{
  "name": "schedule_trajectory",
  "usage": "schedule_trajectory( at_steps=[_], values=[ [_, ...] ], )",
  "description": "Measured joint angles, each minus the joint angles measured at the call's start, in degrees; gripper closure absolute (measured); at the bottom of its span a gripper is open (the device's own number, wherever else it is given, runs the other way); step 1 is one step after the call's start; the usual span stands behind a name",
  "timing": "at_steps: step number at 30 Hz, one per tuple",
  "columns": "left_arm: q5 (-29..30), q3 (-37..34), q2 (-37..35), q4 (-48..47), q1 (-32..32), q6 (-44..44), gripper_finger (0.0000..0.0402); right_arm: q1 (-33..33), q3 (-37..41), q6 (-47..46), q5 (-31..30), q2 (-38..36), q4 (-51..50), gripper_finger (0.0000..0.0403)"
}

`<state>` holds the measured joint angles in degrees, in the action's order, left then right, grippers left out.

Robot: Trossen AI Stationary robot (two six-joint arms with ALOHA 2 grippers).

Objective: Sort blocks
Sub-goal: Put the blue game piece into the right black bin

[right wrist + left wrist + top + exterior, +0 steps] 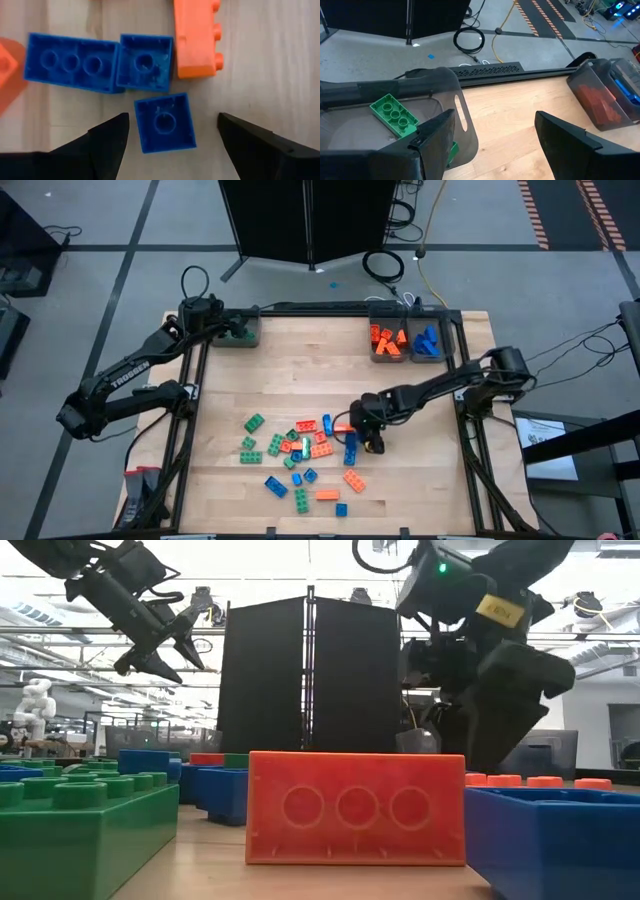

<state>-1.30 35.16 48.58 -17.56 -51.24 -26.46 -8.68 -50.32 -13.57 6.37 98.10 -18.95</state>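
From above I count about twenty blocks (305, 455) loose mid-table (290, 370), with clear wood around them. My right end effector (170, 132) hangs open over one of three blue bricks. My left end effector (492, 137) gapes, empty, above a bin (440, 90) holding one green brick (394, 114).

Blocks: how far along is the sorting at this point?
Partly done. Orange blocks and blue blocks already fill the two bins at the table's far right, and a green block lies in the far-left bin. In hand: the open right end effector hovers over a small blue block in the pile. The left end effector waits open by the green bin. Left: the mixed pile mid-table.
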Motion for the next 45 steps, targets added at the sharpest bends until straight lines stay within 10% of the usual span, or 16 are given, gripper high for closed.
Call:
schedule_trajectory(
  at_steps=[6,12,20,33,45],
  values=[
    [0.00,0.00,-0.01,-1.10,0.00,0.22,0.0125,-1.73,-0.16,-5.54,-8.17,1.91,0.85,0.0130],
    [0.00,0.00,0.01,-1.87,0.00,0.28,0.0125,-1.87,-0.12,-8.09,-10.70,1.95,0.58,0.0288],
    [0.00,0.00,0.00,-2.06,0.02,0.33,0.0125,0.77,0.27,-14.07,-14.31,-4.75,-5.18,0.0288],
    [0.00,0.00,0.00,-2.17,0.00,-0.09,0.0125,20.65,0.08,-26.50,-42.91,-36.74,-34.65,0.0288],
    [0.01,0.00,0.01,-2.25,0.01,-0.22,0.0125,43.62,0.10,-27.69,-45.06,-28.48,-33.58,0.0288]
  ],
)
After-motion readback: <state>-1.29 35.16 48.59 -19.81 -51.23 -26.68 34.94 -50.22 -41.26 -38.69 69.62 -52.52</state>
